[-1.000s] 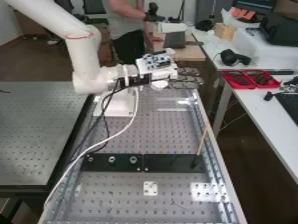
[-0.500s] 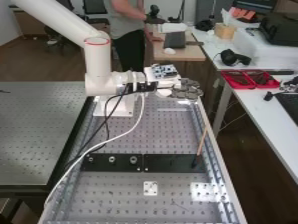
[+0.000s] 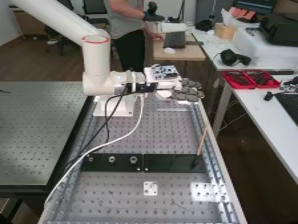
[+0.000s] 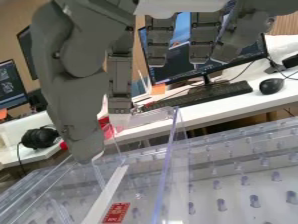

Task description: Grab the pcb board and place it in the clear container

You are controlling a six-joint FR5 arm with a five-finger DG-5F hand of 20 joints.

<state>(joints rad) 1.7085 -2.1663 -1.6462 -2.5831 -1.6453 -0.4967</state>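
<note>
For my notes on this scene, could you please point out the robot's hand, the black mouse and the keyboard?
Hand (image 3: 189, 92): high view, on the fingers.
Black mouse (image 4: 271, 86): wrist view, top shell.
Keyboard (image 4: 201, 96): wrist view, middle keys.

Keyboard (image 4: 214, 94) in front of monitor (image 4: 249, 56), mouse (image 4: 271, 86) beside, all on white counter (image 4: 233, 106). Headphones (image 3: 233, 58) near red trays (image 3: 241, 87). Thin brown stick (image 3: 201, 142) slanted.

Hand (image 3: 189, 91) dk grey; arm (image 3: 97, 61) wht w/ red ring (image 3: 96, 39).
</note>
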